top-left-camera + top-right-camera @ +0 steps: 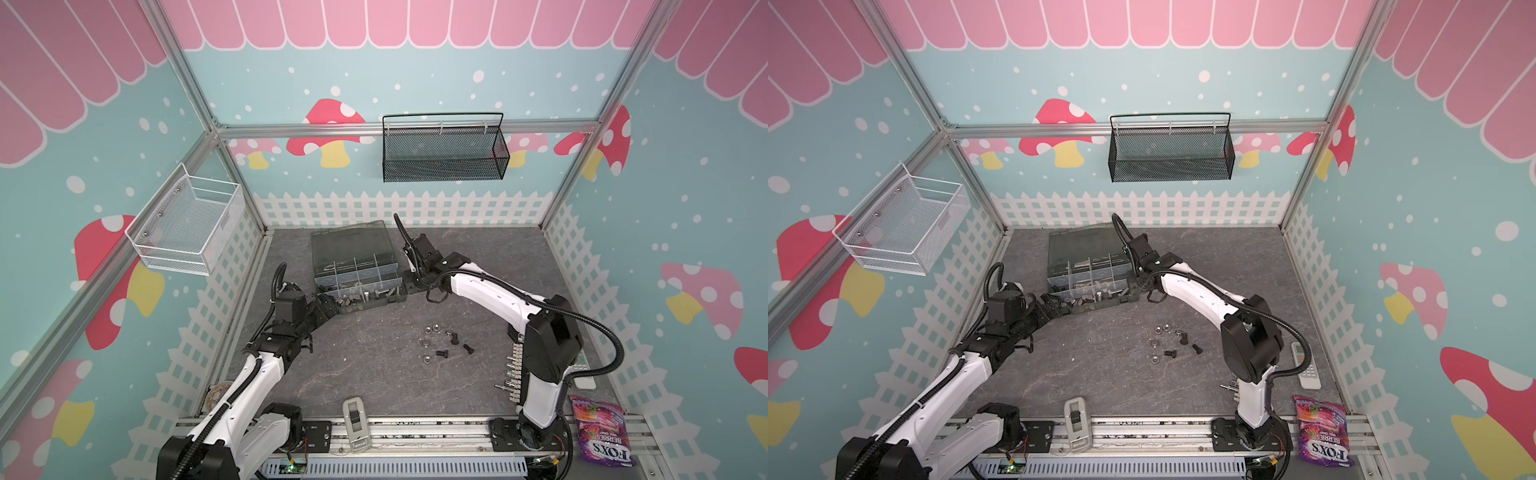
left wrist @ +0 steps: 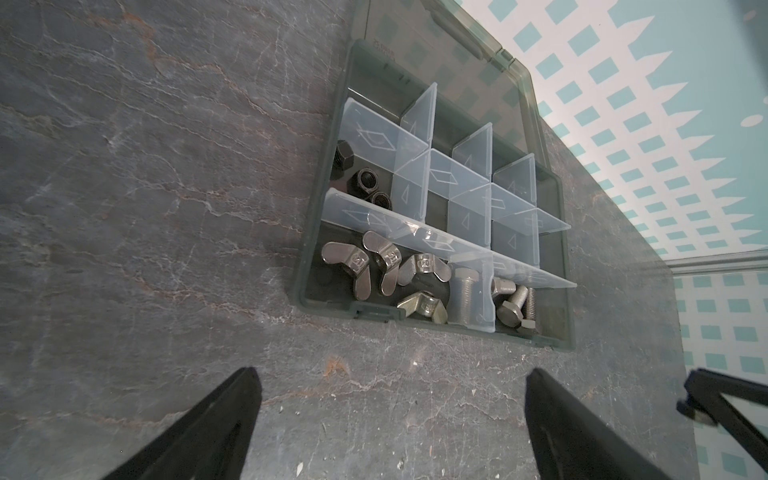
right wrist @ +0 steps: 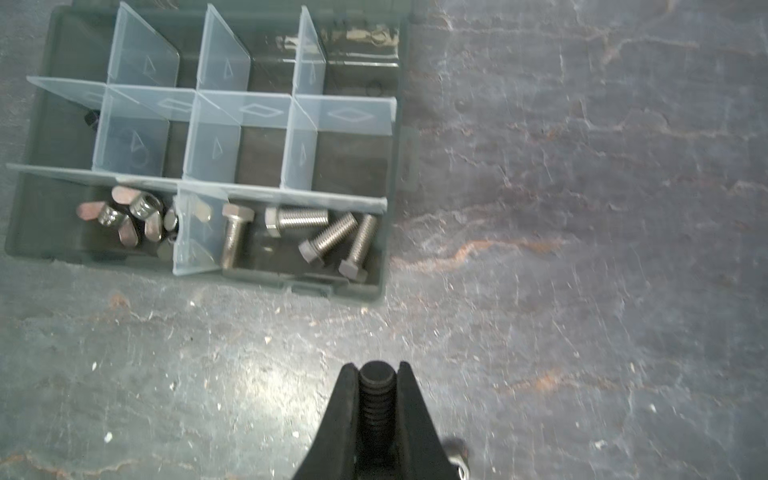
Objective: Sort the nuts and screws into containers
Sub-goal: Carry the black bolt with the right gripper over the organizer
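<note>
Black and spread wide apart, the left pincer (image 2: 392, 378) hovers empty by the organizer box (image 2: 308, 266). Its containers (image 3: 262, 160) already hold black nuts (image 2: 368, 183), silver wing nuts (image 2: 386, 268) and silver screws (image 3: 328, 235), each kind apart. Just right of the box, the right pincer (image 3: 376, 370) is clamped on a black screw (image 3: 376, 399), not yet dropped. Further right, loose silver nuts (image 1: 428, 331) and black screws (image 1: 441, 353) lie on the table (image 1: 353, 374), so sorting looks roughly half done.

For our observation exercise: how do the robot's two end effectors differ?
The left end effector is open and empty; the right end effector is shut on a black screw. The left sits by the wing nuts in the box, the right by the silver screws. Both are black.
</note>
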Action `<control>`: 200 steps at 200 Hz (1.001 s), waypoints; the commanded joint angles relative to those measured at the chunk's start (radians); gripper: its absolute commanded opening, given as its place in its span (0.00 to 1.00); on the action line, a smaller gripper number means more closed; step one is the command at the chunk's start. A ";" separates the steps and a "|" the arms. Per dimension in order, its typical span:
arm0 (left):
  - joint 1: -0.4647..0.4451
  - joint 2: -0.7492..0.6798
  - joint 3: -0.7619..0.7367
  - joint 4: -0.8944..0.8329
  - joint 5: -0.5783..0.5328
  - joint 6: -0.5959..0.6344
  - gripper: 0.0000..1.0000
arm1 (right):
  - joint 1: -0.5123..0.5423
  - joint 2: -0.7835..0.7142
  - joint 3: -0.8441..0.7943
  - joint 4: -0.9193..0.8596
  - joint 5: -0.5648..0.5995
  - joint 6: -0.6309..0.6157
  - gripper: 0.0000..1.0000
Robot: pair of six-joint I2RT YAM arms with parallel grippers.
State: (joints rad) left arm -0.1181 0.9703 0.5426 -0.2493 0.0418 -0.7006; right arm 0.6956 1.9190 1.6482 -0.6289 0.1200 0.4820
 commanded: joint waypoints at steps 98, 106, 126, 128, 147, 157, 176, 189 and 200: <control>0.006 -0.022 -0.015 0.010 -0.016 -0.013 1.00 | -0.035 0.406 0.461 0.011 -0.033 -0.126 0.00; 0.007 -0.021 -0.012 0.010 -0.016 -0.011 1.00 | -0.040 0.429 0.485 0.011 -0.047 -0.133 0.00; 0.007 -0.018 -0.008 0.008 -0.015 -0.009 1.00 | -0.053 0.478 0.526 0.011 -0.068 -0.141 0.00; 0.007 -0.018 -0.006 0.008 -0.015 -0.009 1.00 | -0.054 0.481 0.529 0.011 -0.071 -0.141 0.00; 0.008 -0.015 -0.006 0.008 -0.016 -0.010 1.00 | -0.062 0.505 0.537 0.013 -0.082 -0.140 0.03; 0.007 -0.014 -0.005 0.009 -0.017 -0.011 1.00 | -0.065 0.512 0.535 0.011 -0.083 -0.139 0.04; 0.008 -0.007 -0.003 0.008 -0.017 -0.009 1.00 | -0.068 0.522 0.533 0.005 -0.090 -0.135 0.07; 0.009 -0.001 0.001 0.010 -0.018 -0.010 1.00 | -0.069 0.526 0.529 0.005 -0.093 -0.134 0.12; 0.007 0.002 0.002 0.010 -0.017 -0.009 1.00 | -0.069 0.526 0.527 0.005 -0.096 -0.134 0.16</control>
State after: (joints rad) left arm -0.1181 0.9653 0.5411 -0.2493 0.0414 -0.7006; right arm 0.6266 2.4329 2.1540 -0.6216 0.0425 0.3660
